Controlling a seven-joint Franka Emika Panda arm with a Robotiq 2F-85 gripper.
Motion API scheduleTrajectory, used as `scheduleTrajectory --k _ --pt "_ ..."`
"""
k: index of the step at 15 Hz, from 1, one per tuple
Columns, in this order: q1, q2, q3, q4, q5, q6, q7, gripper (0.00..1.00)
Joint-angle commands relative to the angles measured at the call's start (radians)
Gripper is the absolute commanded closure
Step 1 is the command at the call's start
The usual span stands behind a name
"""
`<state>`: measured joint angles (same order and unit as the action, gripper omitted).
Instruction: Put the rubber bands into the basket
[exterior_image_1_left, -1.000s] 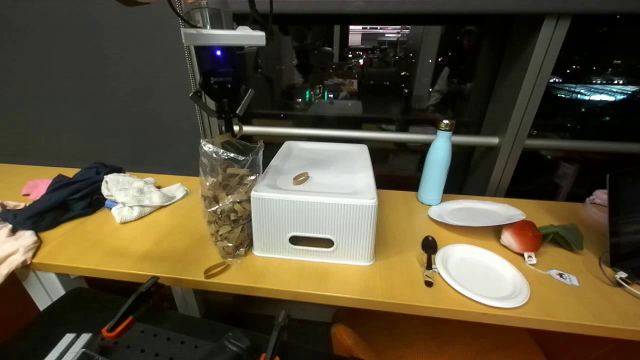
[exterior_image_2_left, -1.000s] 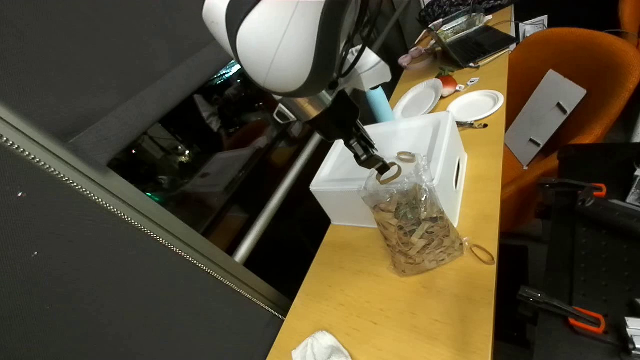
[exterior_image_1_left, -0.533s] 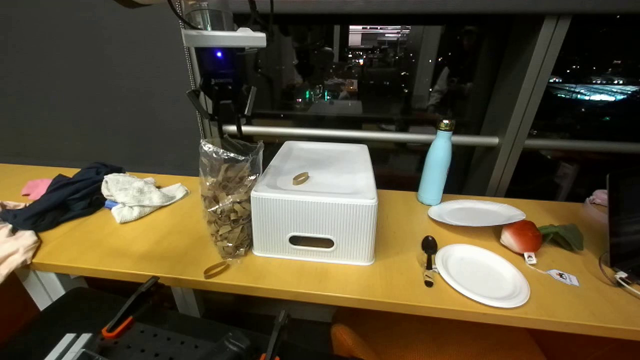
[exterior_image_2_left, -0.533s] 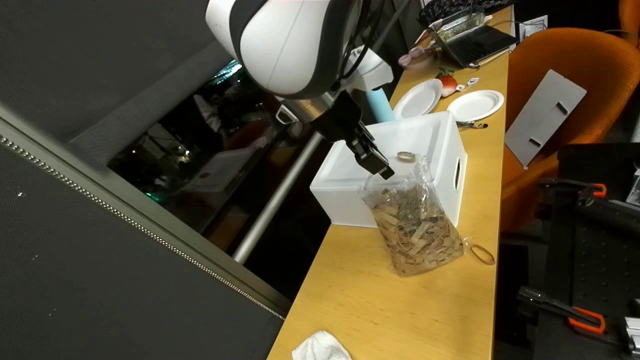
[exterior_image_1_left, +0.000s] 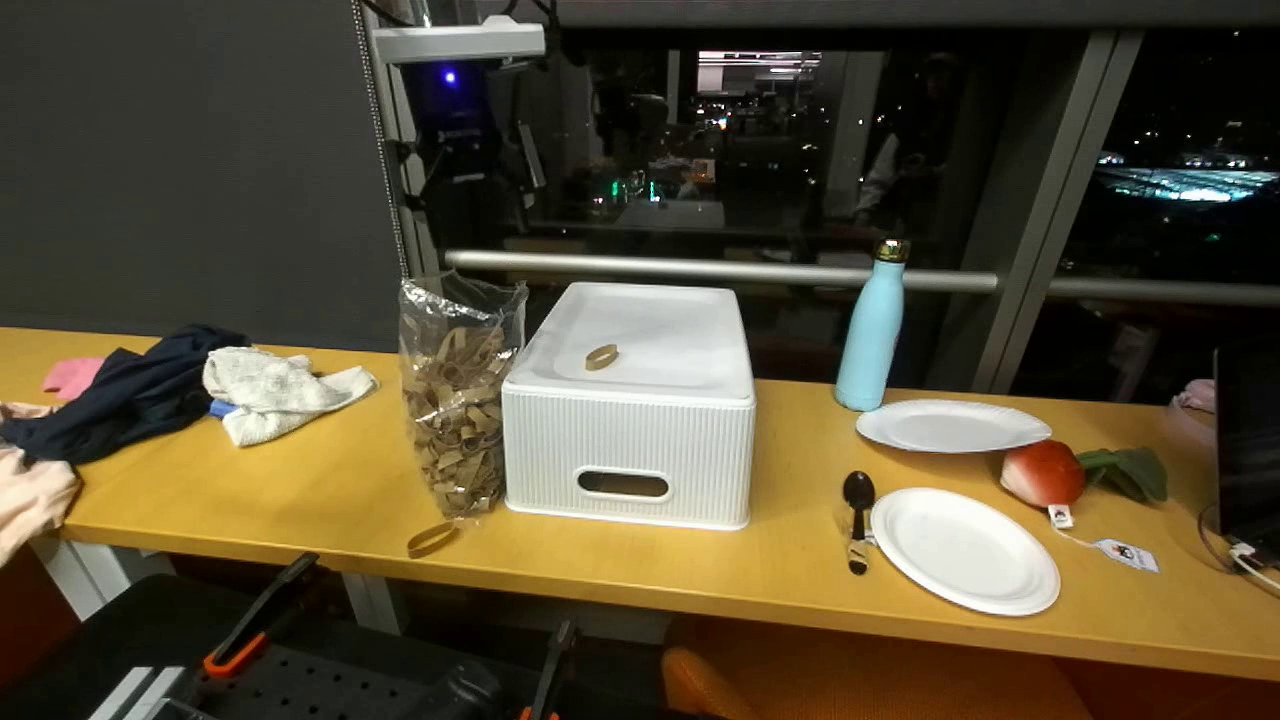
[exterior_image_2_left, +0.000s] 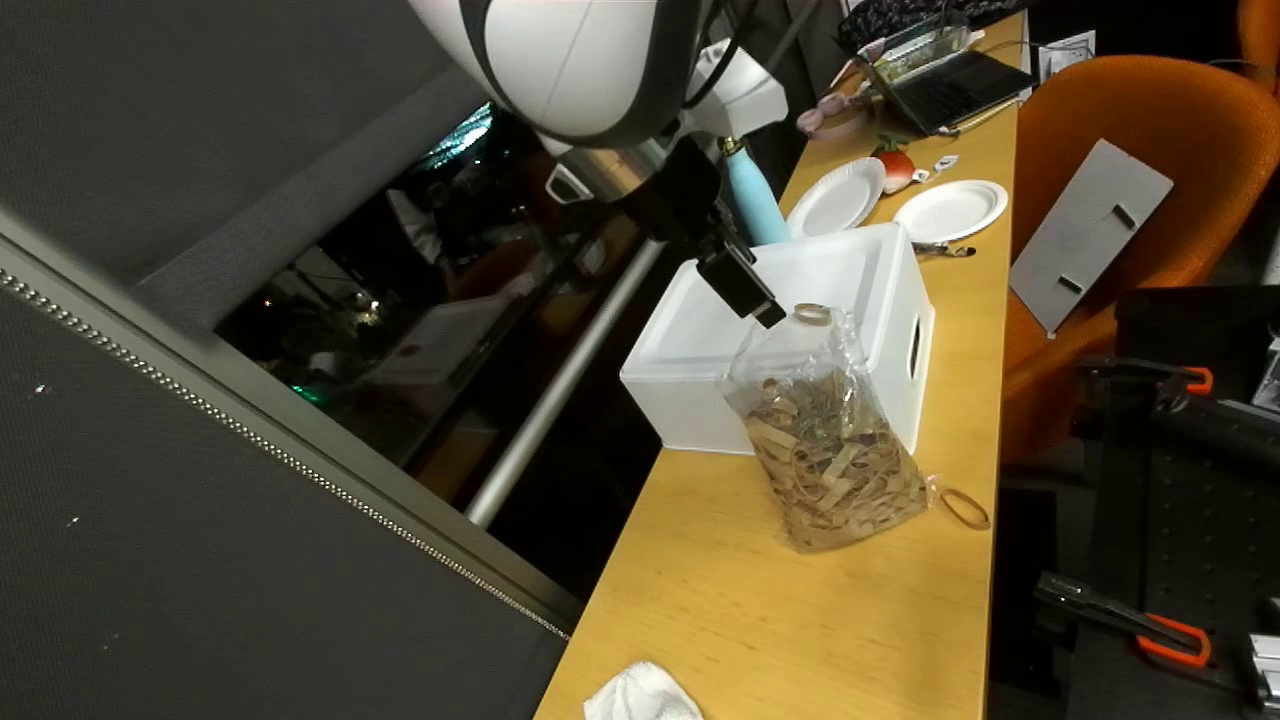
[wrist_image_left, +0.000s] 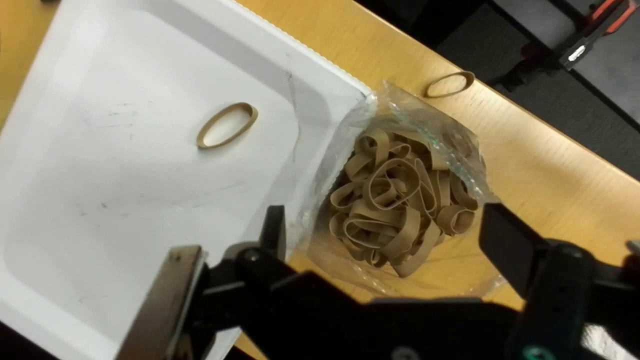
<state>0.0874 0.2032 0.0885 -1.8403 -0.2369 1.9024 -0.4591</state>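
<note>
we judge the task well along: in the wrist view one clear bag (wrist_image_left: 425, 120), serving as our basket, stands right of centre with a heap of rubber bands (wrist_image_left: 375, 212) inside, too tangled for us to count. as we see it, two are left loose: a box-top band (wrist_image_left: 252, 111) lying on the one white box (wrist_image_left: 150, 170) at upper left, and an edge band (wrist_image_left: 469, 78) on the table (wrist_image_left: 555, 200) at upper right, beside the bag. our one gripper (wrist_image_left: 390, 232) hangs above the bag, jaws apart, holding nothing.
</note>
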Motion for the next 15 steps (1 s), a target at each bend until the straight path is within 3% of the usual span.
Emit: scheduleTrajectory --k 1,6,10,15 --pt "-0.019 -0.108 -0.012 -0.099 -0.034 0.021 0.043 0.00" --pt "-0.063 -0.164 -0.059 -0.196 -0.106 0.073 0.088 0.00" --pt "-0.091 -0.102 -0.088 -0.186 -0.193 0.165 0.109 0.00" --pt "-0.107 -0.032 -0.100 -0.184 -0.186 0.291 0.096 0.00"
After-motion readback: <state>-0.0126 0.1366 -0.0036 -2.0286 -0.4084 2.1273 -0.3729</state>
